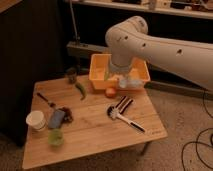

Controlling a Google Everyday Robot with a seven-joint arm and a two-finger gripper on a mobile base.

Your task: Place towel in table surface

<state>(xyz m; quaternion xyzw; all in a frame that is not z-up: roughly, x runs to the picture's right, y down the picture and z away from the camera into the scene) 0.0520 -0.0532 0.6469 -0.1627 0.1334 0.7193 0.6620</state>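
Towel (131, 83) hazards, front to back: green cup (55, 136), white cup (36, 120), dish brush (126, 117), then orange (110, 92) just beside yellow bin (99, 70). Seemingly bunched at gripper (124, 80) over bin's front wall; grasp state impossible to tell. Could fall back inside or drape the orange.

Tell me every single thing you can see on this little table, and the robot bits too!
Wooden table: one, light brown, centre.
Yellow plastic bin: one, yellow, table's back edge.
Pale crumpled towel: one, whitish, bin's front, by gripper.
Round orange fruit: one, orange, before bin.
Long green pepper: one, green, left of fruit.
Dark jar: one, back left.
White bowl: one, left edge.
Blue packet: one, beside bowl.
Green cup: one, front left.
White-handled brush: one, white and dark, right.
Robot arm: one, white, from right.
Gripper: one, over bin.
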